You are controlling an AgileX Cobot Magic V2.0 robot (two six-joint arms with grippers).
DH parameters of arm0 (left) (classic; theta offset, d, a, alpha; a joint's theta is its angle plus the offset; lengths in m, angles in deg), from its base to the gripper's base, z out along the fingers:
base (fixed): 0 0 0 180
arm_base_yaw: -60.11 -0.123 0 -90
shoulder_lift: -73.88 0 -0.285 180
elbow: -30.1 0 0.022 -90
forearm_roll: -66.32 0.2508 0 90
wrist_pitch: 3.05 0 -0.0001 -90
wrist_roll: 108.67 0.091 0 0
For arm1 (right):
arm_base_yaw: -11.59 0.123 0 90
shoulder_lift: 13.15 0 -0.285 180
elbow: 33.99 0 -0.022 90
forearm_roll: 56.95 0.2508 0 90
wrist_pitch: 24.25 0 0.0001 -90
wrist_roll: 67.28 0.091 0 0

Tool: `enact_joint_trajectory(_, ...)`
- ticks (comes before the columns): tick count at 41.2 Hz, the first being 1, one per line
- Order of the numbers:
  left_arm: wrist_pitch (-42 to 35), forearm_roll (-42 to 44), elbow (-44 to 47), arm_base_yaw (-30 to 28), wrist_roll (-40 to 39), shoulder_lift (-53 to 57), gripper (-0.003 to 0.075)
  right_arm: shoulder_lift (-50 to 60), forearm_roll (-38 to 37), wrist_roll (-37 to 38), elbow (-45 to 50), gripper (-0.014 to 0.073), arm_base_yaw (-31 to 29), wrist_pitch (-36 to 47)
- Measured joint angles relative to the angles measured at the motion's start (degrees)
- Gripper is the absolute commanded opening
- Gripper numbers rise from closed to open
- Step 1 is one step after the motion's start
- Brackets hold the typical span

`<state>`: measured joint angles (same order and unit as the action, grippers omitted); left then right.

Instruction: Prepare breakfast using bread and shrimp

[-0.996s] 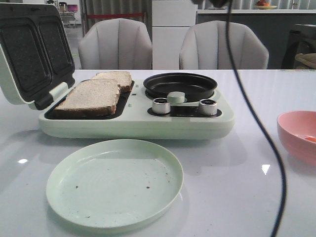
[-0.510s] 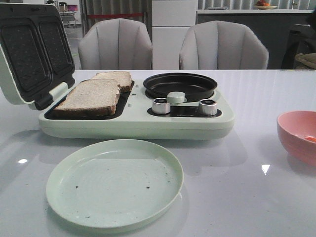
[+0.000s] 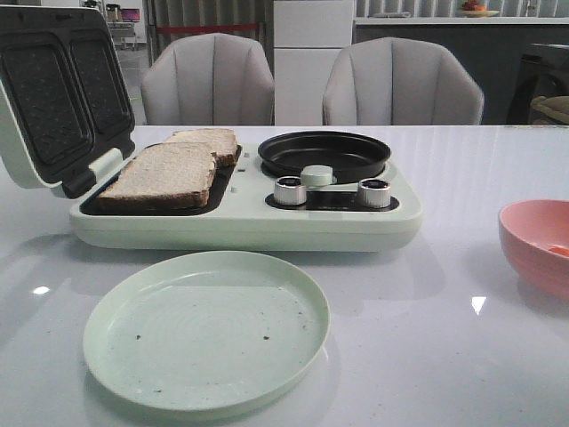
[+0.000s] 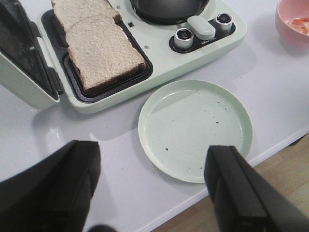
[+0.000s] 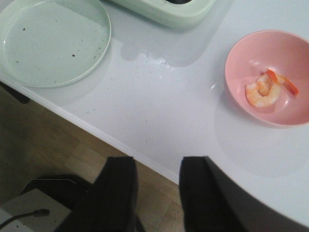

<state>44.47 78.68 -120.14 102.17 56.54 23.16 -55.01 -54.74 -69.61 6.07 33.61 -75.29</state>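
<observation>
Two slices of bread lie in the open sandwich tray of the breakfast maker, the near slice (image 3: 164, 173) overlapping the far slice (image 3: 209, 140); they also show in the left wrist view (image 4: 104, 50). The shrimp (image 5: 264, 89) lies in a pink bowl (image 5: 236, 53) at the table's right, barely visible in the front view (image 3: 558, 251). An empty pale green plate (image 3: 206, 329) sits in front of the maker. My left gripper (image 4: 153, 147) is open wide and empty, high above the table's front edge by the plate (image 4: 195, 130). My right gripper (image 5: 157, 162) is open and empty, over the floor beyond the table edge.
The pale green breakfast maker (image 3: 249, 222) has its lid (image 3: 53, 98) standing open at the left, a black pan (image 3: 324, 151) and two knobs (image 3: 289, 189). Two chairs (image 3: 209, 80) stand behind the table. The table's front edge (image 5: 120, 145) runs close under both grippers.
A black cable and a dark part at the top that crossed the right side of the front view one second ago have moved out of view. Bread, plate and bowl have not moved.
</observation>
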Motion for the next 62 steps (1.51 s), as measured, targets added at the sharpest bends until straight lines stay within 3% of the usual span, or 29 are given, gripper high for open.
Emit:
enact_joint_trajectory(15,15.0,2.3,-7.3,-0.5,0.0,-8.5,0.0509,0.7,0.0,0.0,0.0,0.0349,0.0,-0.2)
enact_joint_trajectory(19,19.2,3.3,-9.3,-4.0,0.0,-13.5,0.0499,0.7,0.0,0.0,0.0,0.0349,0.0,-0.2)
enact_joint_trajectory(23,20.1,3.6,-10.4,-9.6,0.4,-17.0,0.0439,0.7,0.0,0.0,0.0,0.0349,0.0,-0.2)
enact_joint_trajectory(31,17.5,0.4,-11.6,-25.7,6.2,-21.3,0.0293,0.7,0.0,0.1,0.0,0.0349,0.0,-0.3)
enact_joint_trajectory(37,13.5,-9.1,-13.4,-40.0,14.4,-24.2,0.0209,0.7,0.0,0.1,0.0,0.0349,0.0,-0.3)
enact_joint_trajectory(43,10.7,-21.8,-16.3,-50.3,23.6,-28.6,0.0154,0.7,0.0,0.1,0.0,0.0349,0.0,-0.3)
enact_joint_trajectory(51,6.2,-34.0,-21.8,-56.8,31.3,-36.8,0.0109,0.7,0.0,0.1,0.0,0.0349,0.0,-0.3)
enact_joint_trajectory(62,0.4,-39.4,-32.6,-57.4,32.2,-49.2,0.0099,0.7,0.0,0.1,0.0,0.0349,0.0,-0.3)
